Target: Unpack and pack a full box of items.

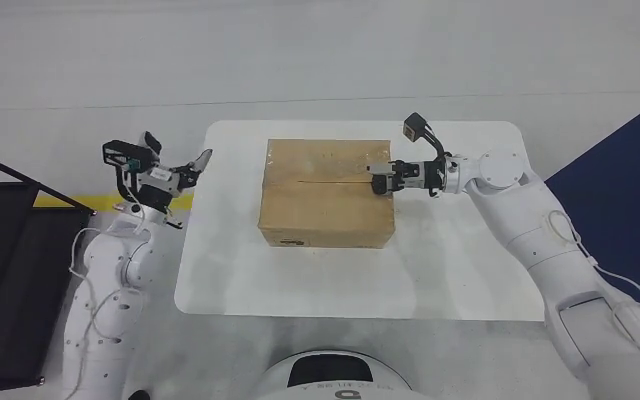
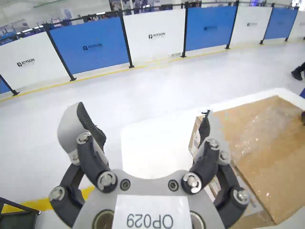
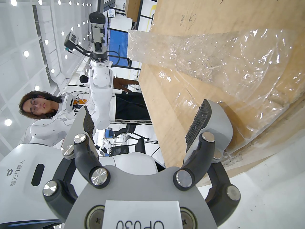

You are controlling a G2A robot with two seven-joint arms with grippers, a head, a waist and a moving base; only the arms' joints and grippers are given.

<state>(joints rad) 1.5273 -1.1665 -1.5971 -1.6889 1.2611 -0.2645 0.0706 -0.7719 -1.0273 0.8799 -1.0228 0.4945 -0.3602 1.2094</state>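
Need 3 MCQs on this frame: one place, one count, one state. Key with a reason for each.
1. Where is the right gripper?
A) at the side edge of the box, by its seam
B) out over the floor
C) inside the box

2. How many boxes stand on the table?
A) three
B) one
C) two

3. How are the box flaps?
A) folded open
B) torn off
C) shut under clear tape

Key:
1 A: the top view shows it at the box's edge.
2 B: a single brown box is there.
3 C: the flaps lie flat, with tape over the seam.
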